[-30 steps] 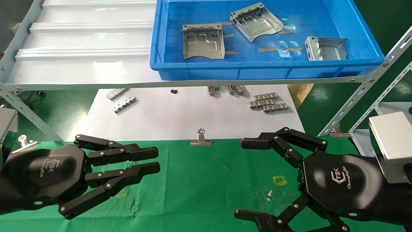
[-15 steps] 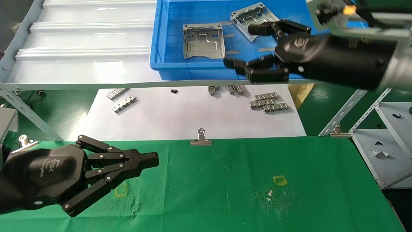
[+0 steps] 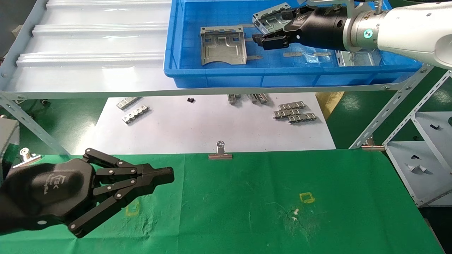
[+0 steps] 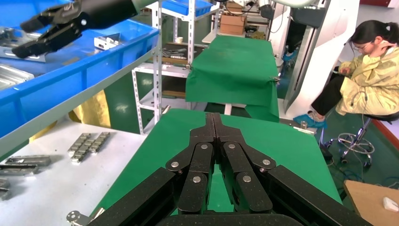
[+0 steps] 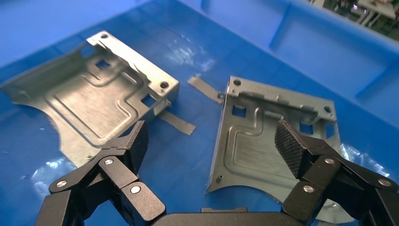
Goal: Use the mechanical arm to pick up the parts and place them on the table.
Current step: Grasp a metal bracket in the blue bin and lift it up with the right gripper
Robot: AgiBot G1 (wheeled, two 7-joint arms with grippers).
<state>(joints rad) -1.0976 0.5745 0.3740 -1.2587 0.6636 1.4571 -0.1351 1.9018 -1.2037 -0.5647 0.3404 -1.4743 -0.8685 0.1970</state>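
Right gripper (image 5: 211, 141) up inside the blue bin (image 3: 219, 79), fingers spread wide over one of the parts (image 5: 268, 141) with another part (image 5: 89, 103) lying just beside it on the bin floor, left gripper (image 3: 166, 175) parked low over the table (image 3: 247, 197) below the bin, fingers pressed together.

The head camera looks forward and down over the green table (image 3: 247, 197) toward the blue tray (image 3: 219, 79) at 12 o'clock. The left wrist camera faces along its shut fingers (image 4: 214, 141), low over the cloth, also catching the tray. The right wrist camera looks close down into the tray (image 5: 329, 56).
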